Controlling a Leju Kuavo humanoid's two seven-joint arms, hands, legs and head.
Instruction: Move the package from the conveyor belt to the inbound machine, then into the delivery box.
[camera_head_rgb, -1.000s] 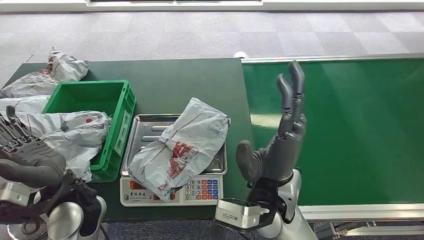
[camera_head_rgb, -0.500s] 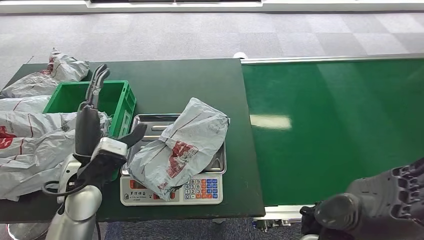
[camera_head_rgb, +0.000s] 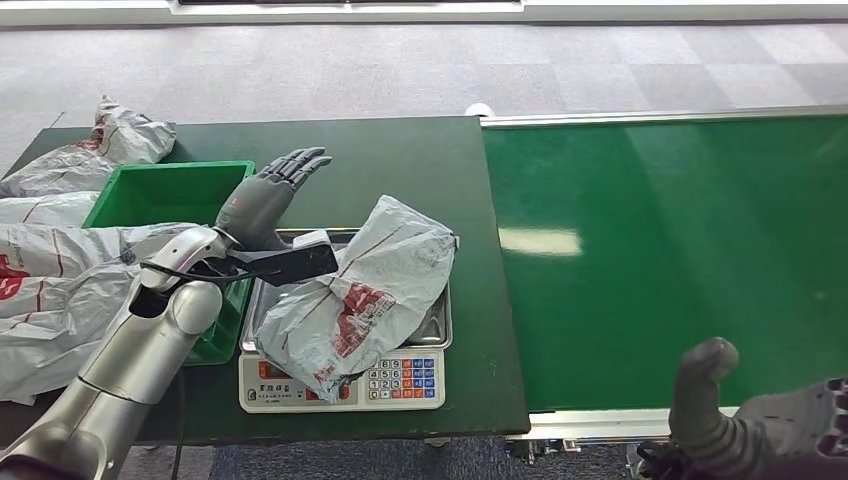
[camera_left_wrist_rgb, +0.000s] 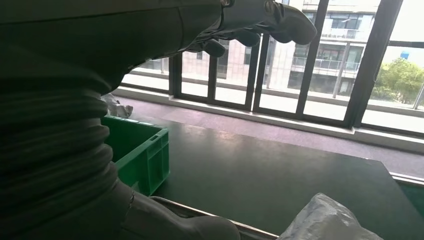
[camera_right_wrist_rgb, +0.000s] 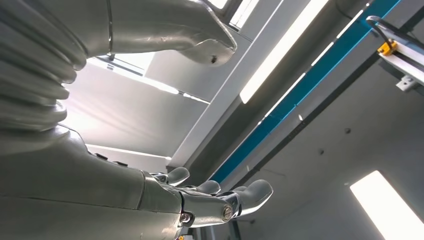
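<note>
The package (camera_head_rgb: 365, 290), a grey plastic mailer bag with red print, is lying crumpled across the steel pan of the inbound machine (camera_head_rgb: 345, 375), a keypad scale sitting near the front edge of the counter (camera_head_rgb: 400, 160). One end of the bag is overhanging the keypad; its other end is rising toward the counter's conveyor-side edge. Judging by its wrinkles and slack folds, the bag is soft, light and loosely filled, with a slick film skin likely to slide under smooth fingers; the contents are hidden. The bulkiest, fullest part near the middle is probably offering the surest purchase, since a pinch on a loose corner may gather film alone and let the load sag or swing.

The left robot hand (camera_head_rgb: 268, 200) is hovering over the far-left corner of the scale pan, just beside the package, with its fingers apart and extended and nothing in its hold. In the left wrist view the fingertips (camera_left_wrist_rgb: 280, 20) are reaching out above the counter, with a corner of the bag at the frame's edge.

The delivery box (camera_head_rgb: 150, 195), a green crate, is standing just beside the scale toward the counter's left edge, with further grey mailer bags (camera_head_rgb: 60, 290) heaped against and beyond it. The conveyor belt (camera_head_rgb: 680, 250) is adjoining the counter's right edge. The right robot hand (camera_head_rgb: 750, 425) is hanging low beyond the belt's near edge, holding nothing, fingers loosely apart in the right wrist view.
</note>
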